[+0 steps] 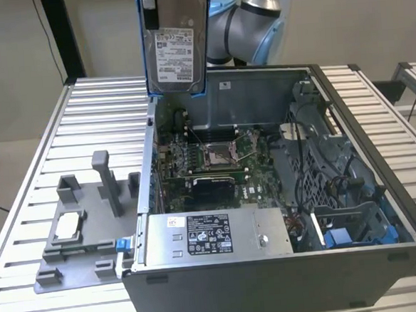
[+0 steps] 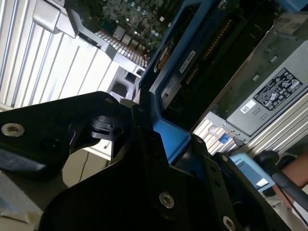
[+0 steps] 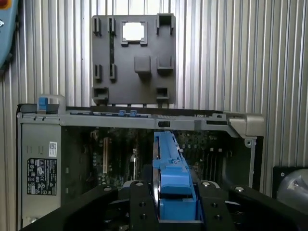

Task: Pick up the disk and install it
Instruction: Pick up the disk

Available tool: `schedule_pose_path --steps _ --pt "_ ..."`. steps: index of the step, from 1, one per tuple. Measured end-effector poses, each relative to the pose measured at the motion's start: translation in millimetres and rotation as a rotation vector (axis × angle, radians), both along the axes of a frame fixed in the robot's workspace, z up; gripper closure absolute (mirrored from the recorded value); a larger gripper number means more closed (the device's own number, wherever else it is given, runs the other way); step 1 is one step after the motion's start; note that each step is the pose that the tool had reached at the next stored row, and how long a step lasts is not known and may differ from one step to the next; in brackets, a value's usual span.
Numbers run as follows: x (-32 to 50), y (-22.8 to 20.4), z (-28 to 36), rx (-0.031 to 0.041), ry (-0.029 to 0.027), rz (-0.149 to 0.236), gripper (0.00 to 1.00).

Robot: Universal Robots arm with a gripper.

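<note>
You had the jaws clamped on the disk [image 1: 175, 40], hanging upright over the open computer case [image 1: 274, 287]; any tilt could have snagged its blue frame [image 3: 171, 178] on the case wall.

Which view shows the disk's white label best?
The exterior view: the disk is held upright over the open computer case, its labelled face toward the camera. The first wrist view shows its blue frame edge-on; the second wrist view shows the frame's corner and a dark side.

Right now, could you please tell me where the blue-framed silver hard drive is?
The drive hangs upright above the open grey computer case's far wall, toward the exterior view's left.
</note>
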State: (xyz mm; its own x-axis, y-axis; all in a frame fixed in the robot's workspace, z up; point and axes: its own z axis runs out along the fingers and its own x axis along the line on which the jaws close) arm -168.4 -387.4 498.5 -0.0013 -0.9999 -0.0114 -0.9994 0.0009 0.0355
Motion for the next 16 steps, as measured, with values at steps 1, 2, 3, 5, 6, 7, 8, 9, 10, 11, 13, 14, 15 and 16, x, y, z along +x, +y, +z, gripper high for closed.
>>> schedule_pose_path --steps 1,2,3,5,6,7,8,9,10,11,13,14,15,16 --pt "3.1 -1.0 0.0 -0.0001 0.0002 0.000 1.00" --pt "5.9 -2.2 0.0 0.0000 0.0003 0.000 1.00" --pt "8.6 -3.4 0.0 0.0000 0.0004 0.000 1.00" --pt "13.5 -6.1 0.0 0.0000 0.0006 0.000 1.00" --pt "15.4 -7.7 0.0 0.0001 0.0006 0.000 1.00" --pt "17.2 -9.5 0.0 0.0000 0.0007 0.000 1.00" --pt "18.8 -11.2 0.0 0.0000 0.0007 0.000 1.00" --pt "20.6 -13.0 0.0 0.0000 0.0008 0.000 1.00" --pt "22.1 -14.7 0.0 0.0000 0.0008 0.000 1.00" --pt "23.8 -16.4 0.0 0.0000 0.0008 0.000 1.00" --pt "26.6 -19.8 0.0 0.0000 0.0008 0.000 1.00" --pt "28.0 -21.6 0.0 0.0000 0.0008 0.000 1.00" --pt "29.4 -23.4 0.0 0.0001 0.0008 0.000 1.00" --pt "30.8 -25.2 0.0 0.0000 0.0009 0.000 1.00"
